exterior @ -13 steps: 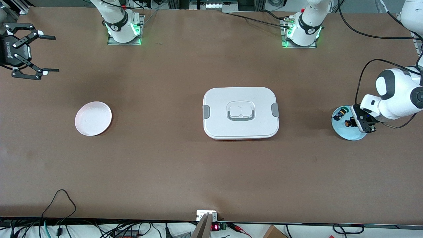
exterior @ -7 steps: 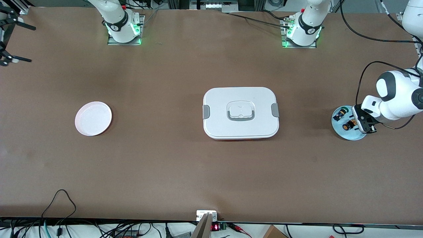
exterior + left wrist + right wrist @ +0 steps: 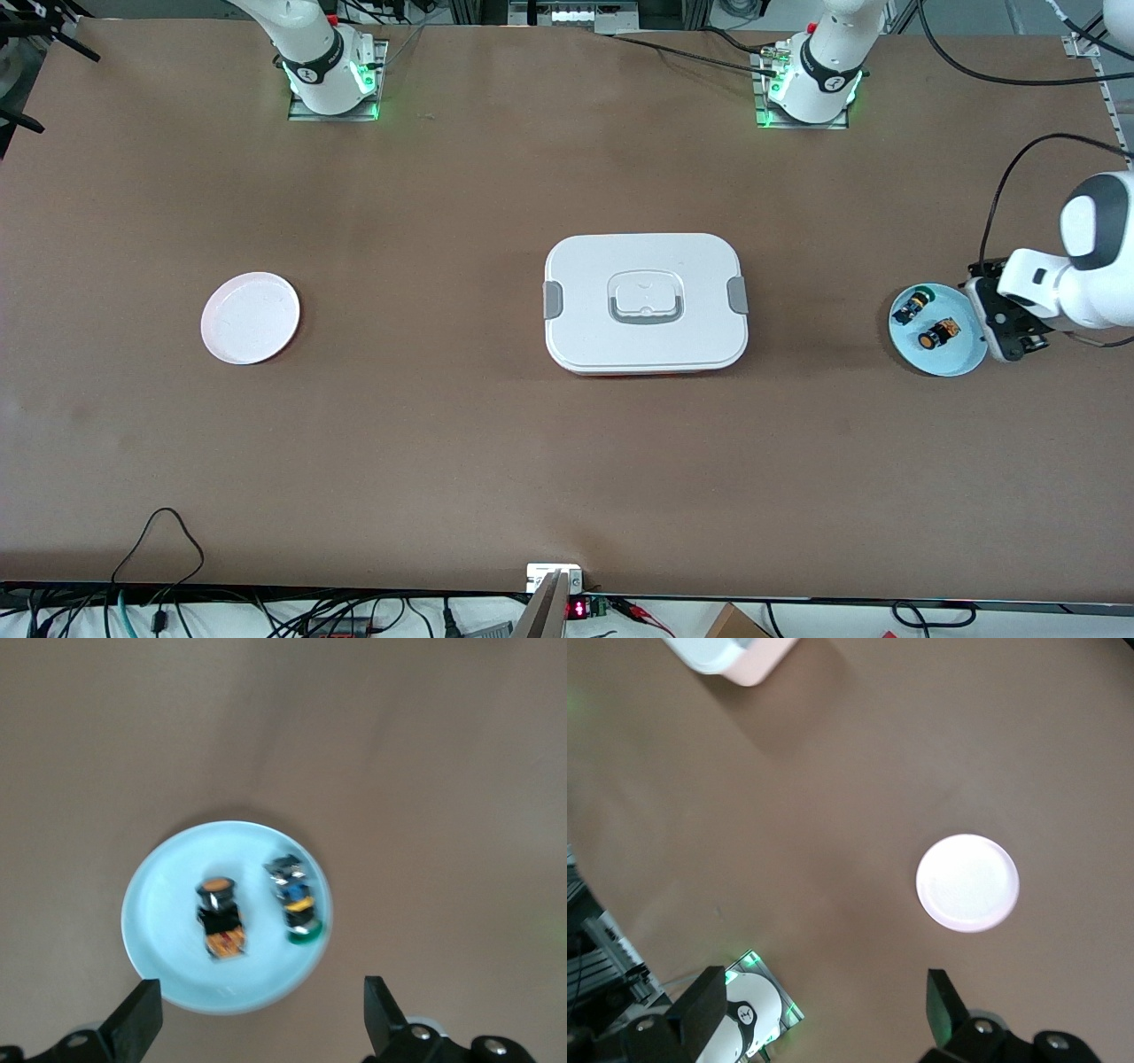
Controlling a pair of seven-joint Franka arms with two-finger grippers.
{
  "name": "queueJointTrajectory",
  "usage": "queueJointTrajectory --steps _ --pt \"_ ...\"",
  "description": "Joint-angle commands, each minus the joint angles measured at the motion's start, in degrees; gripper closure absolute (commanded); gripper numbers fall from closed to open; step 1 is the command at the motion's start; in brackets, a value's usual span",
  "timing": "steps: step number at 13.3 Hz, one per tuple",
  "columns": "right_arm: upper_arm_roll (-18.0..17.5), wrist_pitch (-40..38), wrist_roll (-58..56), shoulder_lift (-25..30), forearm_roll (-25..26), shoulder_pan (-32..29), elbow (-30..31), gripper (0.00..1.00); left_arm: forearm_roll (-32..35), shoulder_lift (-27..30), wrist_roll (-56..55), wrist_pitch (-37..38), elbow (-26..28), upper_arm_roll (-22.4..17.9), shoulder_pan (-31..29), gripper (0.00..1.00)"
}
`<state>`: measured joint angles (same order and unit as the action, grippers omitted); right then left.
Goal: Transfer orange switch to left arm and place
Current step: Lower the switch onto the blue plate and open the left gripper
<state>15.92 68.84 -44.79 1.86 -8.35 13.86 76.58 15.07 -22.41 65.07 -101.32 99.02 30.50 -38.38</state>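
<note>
Orange switch unheld on its plate, both pincers empty.
The small black orange-capped switch (image 3: 937, 334) lay on the round pale-blue plate (image 3: 961, 362) beside a green-capped switch (image 3: 912, 305). The left pincer (image 3: 1010, 321) hung wide over the plate's edge; the right pincer (image 3: 824, 1005) waited wide, the white latched box (image 3: 645, 301) lying between plates.

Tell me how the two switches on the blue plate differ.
The orange switch has an orange cap and orange-tan body parts; the green switch has a green cap and blue parts. The orange switch lies nearer the front camera than the green switch. Both are small, black-bodied, lying on their sides, apart, on the blue plate, untouched.
</note>
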Motion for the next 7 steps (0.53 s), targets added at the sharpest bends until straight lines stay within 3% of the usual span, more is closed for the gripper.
queueJointTrajectory --steps 1,5,7 --pt "0.78 4.44 8.47 0.60 5.25 2.31 3.91 0.00 0.14 -0.53 -16.83 13.38 -9.52 6.21 0.14 0.00" --pt "0.78 15.59 10.07 1.47 11.32 2.40 13.48 0.00 0.22 -0.53 -40.24 20.02 -16.30 12.90 0.23 0.00" --pt "0.78 22.80 10.08 1.57 12.30 2.05 17.88 0.00 0.22 -0.44 -46.93 23.16 -19.29 13.44 0.23 0.00"
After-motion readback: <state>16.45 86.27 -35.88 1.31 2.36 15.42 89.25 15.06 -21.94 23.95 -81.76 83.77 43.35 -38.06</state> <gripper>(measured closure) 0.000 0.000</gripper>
